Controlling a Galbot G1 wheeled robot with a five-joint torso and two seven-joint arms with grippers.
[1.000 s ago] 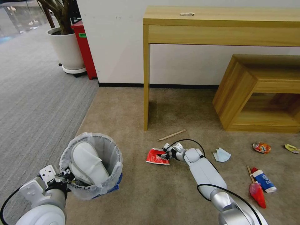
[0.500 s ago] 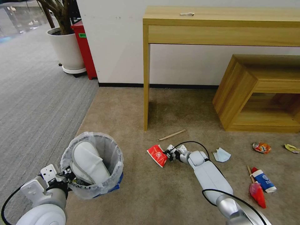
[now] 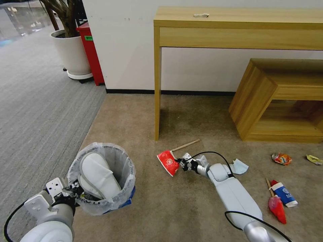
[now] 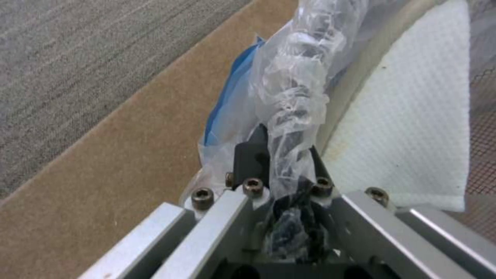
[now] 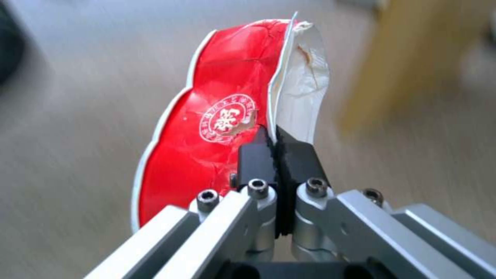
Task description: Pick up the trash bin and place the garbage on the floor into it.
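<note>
The blue trash bin [image 3: 127, 200] with its crinkly clear liner [image 4: 294, 81] hangs at the lower left, a white slipper [image 3: 97, 174] inside. My left gripper [image 3: 74, 192] is shut on the bin's rim and liner [image 4: 281, 155]. My right gripper [image 3: 182, 163] is shut on the edge of a flattened red-and-white paper cup [image 3: 168, 162], lifted just above the beige carpet; the black pads pinch the cup's rim [image 5: 274, 151]. More garbage lies on the floor: a wooden stick [image 3: 185, 145], a white-blue wrapper [image 3: 239, 166], a crushed orange can [image 3: 282, 158], a yellow wrapper [image 3: 314, 159].
A tall wooden table [image 3: 235, 30] and a low wooden shelf unit [image 3: 279, 101] stand against the wall behind the litter. A red cup and a blue-white item [image 3: 282, 198] lie at the right. A white planter [image 3: 70, 53] and red box [image 3: 90, 50] stand far left on grey carpet.
My right gripper has lifted the red cup off the carpet and tilted it, drawing back slightly to the right. The bin in my left gripper has shifted a little rightward.
</note>
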